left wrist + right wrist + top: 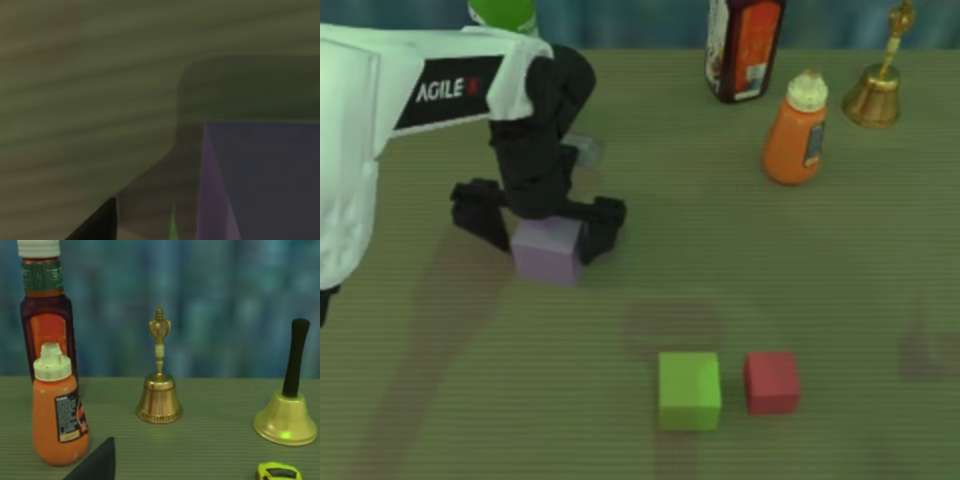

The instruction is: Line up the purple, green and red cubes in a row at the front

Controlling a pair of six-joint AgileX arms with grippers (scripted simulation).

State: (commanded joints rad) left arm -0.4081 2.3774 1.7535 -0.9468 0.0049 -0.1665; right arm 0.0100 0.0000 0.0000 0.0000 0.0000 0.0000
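So the bench [820,260] is this olive-green surface, and my left arm [380,120] reaches in from the top view's left with its tool [548,228] down over the purple cube [550,255], which sits left of centre and well back from the front edge. The fingers stand apart, one on each side of the cube, straddling it, but I can't tell if the pads are touching its faces, so I wouldn't call it gripped. The left wrist view mostly shows the bench, with the purple cube up close in the lower right corner, one dark fingertip and a sliver of green past it. The green cube [689,390] is already near the front, and the red cube [771,382] sits just beside it on the right with a small gap, so those two look placed and the purple one is what's left. My take on doing this step well: squeeze square on the flat faces so it doesn't twist, lift it clear of the bench, then set it down just left of the green one, level with that pair, without bumping them. The right arm isn't in the top view; its wrist view only shows one dark fingertip, so no call on that tool. Behind sit a dark bottle [744,45], an orange bottle [797,130] and a brass bell [876,90].
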